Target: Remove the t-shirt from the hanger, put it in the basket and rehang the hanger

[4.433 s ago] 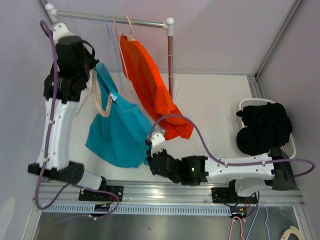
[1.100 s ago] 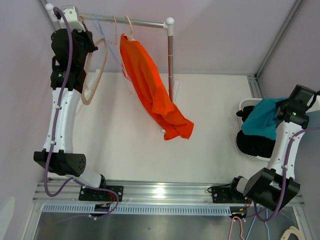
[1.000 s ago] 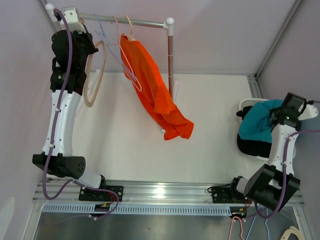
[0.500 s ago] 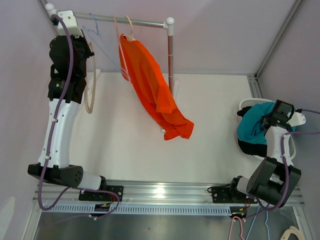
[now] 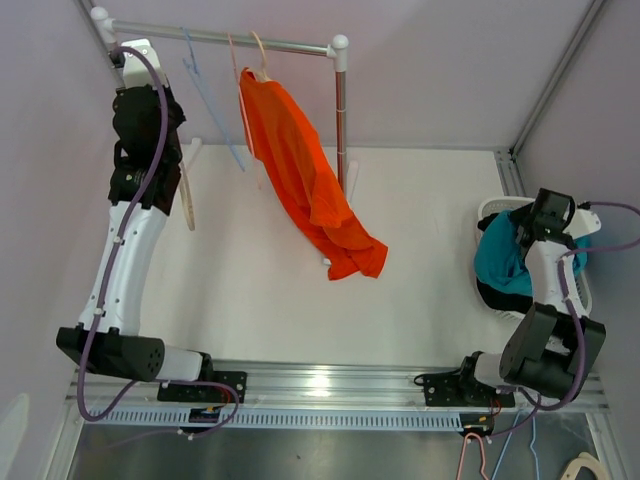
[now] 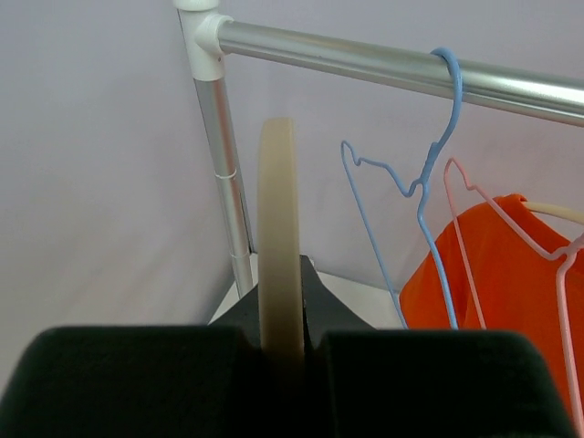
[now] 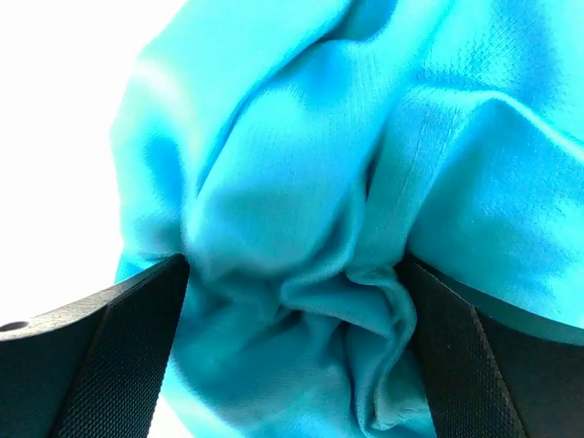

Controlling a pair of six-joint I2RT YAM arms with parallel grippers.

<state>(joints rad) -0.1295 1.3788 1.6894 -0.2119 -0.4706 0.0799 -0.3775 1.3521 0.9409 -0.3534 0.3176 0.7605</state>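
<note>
The teal t-shirt (image 5: 497,262) lies bunched in the white basket (image 5: 586,292), off its hanger. My right gripper (image 5: 535,230) hangs just above it. In the right wrist view the teal t-shirt (image 7: 301,182) fills the frame, and the right gripper (image 7: 292,301) is open, its fingers (image 7: 119,347) wide apart with loose folds between them. The bare beige hanger (image 5: 188,200) hangs at the far left below the rail. My left gripper (image 6: 281,319) is shut on the beige hanger (image 6: 278,237), seen edge-on.
A metal rail (image 5: 230,38) on posts spans the back. On it hang an orange shirt (image 5: 310,190), an empty blue hanger (image 6: 429,182) and a pink hanger (image 6: 465,237). Black clothes (image 5: 495,295) lie under the teal shirt in the basket. More hangers (image 5: 580,468) lie below the front rail.
The right arm lowered the teal t-shirt into the basket and its jaws opened. The left arm shifted slightly with the beige hanger, which now shows edge-on. The blue hanger swung on the rail.
</note>
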